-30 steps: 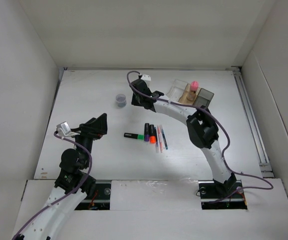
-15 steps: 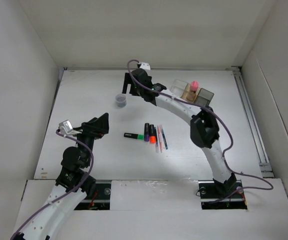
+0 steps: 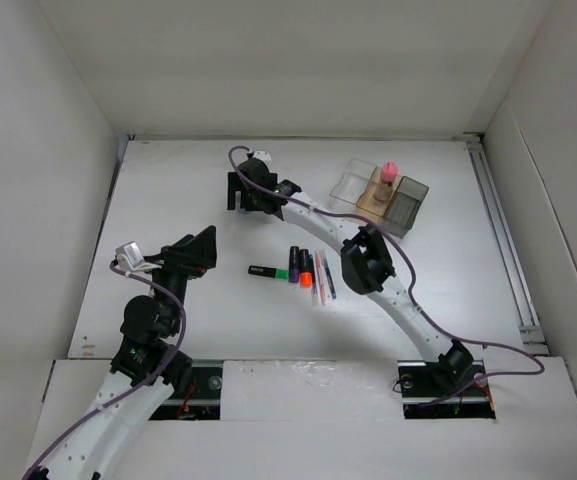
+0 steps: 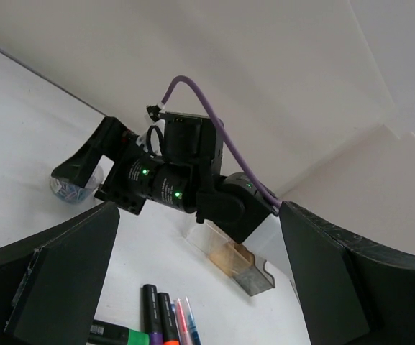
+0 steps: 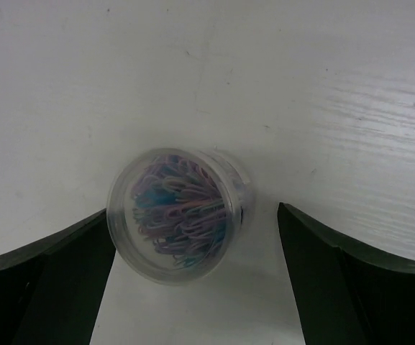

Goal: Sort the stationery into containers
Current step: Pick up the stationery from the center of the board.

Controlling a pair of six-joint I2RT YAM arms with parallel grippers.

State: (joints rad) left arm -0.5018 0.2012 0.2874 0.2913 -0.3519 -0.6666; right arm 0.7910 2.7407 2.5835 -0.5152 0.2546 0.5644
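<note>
A small round jar (image 5: 175, 215) of coloured paper clips stands on the table between the fingers of my open right gripper (image 5: 193, 215). The left finger is close against it and the right finger stands apart. From above, my right gripper (image 3: 237, 192) covers the jar at the far left-centre. Black markers with green (image 3: 268, 272), purple (image 3: 294, 265) and orange (image 3: 307, 268) ends lie mid-table beside pink and blue pens (image 3: 322, 276). The three joined containers (image 3: 356, 180) stand at the back right, with a pink-capped bottle (image 3: 389, 172) in the tan box. My left gripper (image 3: 200, 250) hovers open and holds nothing.
White walls close in the table on three sides, and a rail (image 3: 503, 240) runs along its right edge. My right arm (image 3: 363, 262) arches over the table's middle, above and behind the markers. The left wrist view shows the jar (image 4: 74, 185) under the right gripper.
My right gripper has shifted a little left from beside the jar to stand over it. The left arm has not moved.
</note>
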